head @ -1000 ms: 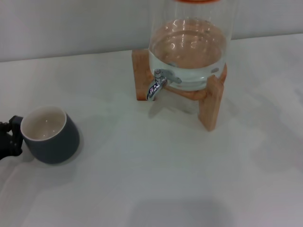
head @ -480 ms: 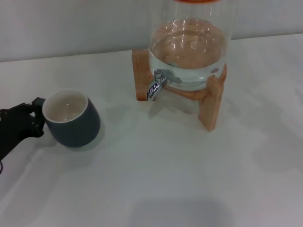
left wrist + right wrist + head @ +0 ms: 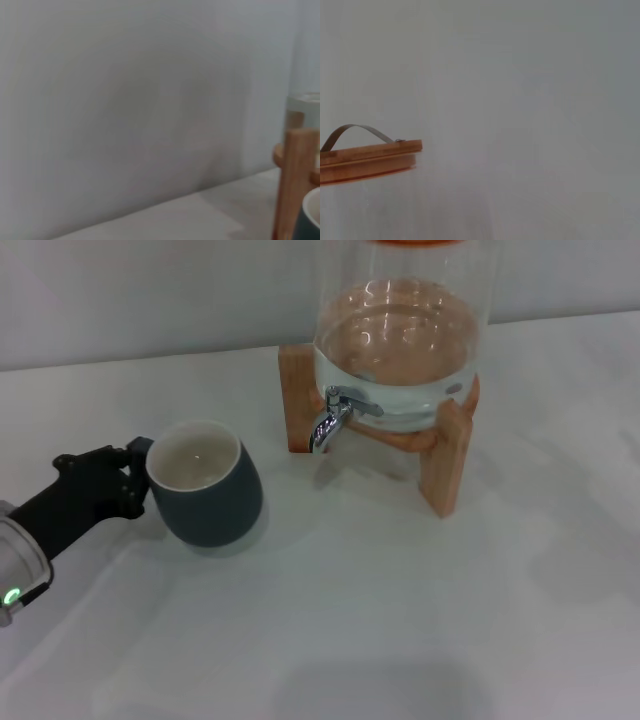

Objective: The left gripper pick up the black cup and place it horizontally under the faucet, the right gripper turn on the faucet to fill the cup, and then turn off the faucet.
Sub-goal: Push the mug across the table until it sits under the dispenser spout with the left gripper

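the squat dark grey cup with a cream inside (image 3: pixel 207 497) is clamped at its handle by the black left pincer (image 3: pixel 128 485), well apart from the shiny chrome faucet (image 3: pixel 331 420). placing, filling and shutting off are left. the right pincer is not seen.

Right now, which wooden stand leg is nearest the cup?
The back-left leg, behind the tap. The front-right leg sits farther from the cup.

Black cup (image 3: pixel 205 496) upright, front-left of faucet (image 3: pixel 330 418); left gripper (image 3: pixel 128 483) prob. at its handle.
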`<state>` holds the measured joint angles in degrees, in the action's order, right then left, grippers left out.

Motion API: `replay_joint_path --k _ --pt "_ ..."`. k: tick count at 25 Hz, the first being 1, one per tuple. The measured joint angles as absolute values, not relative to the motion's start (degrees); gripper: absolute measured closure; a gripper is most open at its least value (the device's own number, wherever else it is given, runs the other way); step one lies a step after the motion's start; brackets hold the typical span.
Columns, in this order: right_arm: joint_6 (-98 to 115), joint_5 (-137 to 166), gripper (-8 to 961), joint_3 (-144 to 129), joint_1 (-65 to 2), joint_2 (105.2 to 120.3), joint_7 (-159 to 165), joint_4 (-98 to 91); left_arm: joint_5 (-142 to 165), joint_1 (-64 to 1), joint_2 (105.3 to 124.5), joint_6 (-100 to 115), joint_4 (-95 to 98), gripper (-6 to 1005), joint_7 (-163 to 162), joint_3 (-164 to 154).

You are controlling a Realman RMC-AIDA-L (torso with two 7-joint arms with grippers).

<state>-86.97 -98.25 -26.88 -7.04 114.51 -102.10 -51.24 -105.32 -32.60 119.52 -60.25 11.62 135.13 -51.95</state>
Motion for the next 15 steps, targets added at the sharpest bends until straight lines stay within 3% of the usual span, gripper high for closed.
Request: replay_joint_path --k 15 --pt "-89.3 -98.3 324 -26.8 -7.4 114.52 -102.0 -51.8 -101.1 -34.4 119.08 -58.4 13.3 888 124.2 -58.4"
